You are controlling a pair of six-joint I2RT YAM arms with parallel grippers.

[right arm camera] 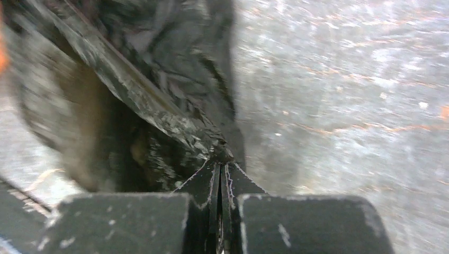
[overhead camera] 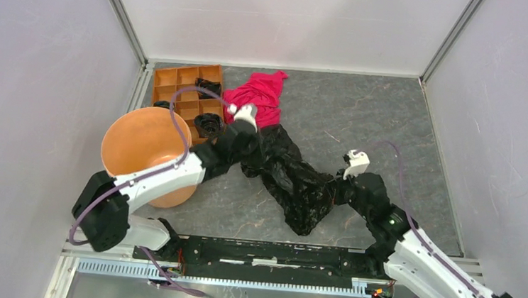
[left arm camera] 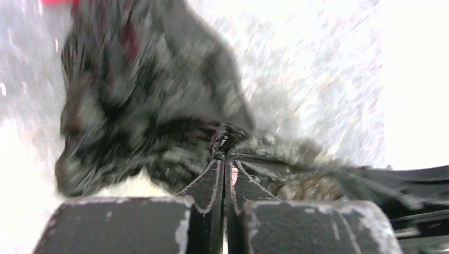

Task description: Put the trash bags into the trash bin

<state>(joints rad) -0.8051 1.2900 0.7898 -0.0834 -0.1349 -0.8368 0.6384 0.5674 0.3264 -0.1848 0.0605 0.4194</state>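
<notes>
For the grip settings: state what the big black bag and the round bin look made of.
Big black bag: thin plastic film, glossy; finely wrinkled, bunched, with shiny highlights. Round bin: probably smooth plastic, fairly matte orange-brown; even, seamless wall.

Top view bright, even, sharp — both wrist views smeared with blur, the left overexposed white

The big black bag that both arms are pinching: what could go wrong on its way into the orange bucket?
The left end effector and right end effector each pinch only a thin fold of the big trash bag; the film might slip or tear.
The bag stretches longer than the mouth of the trash bin, so part could hang over the rim.
The red cloth lies against it and might drag along.
</notes>
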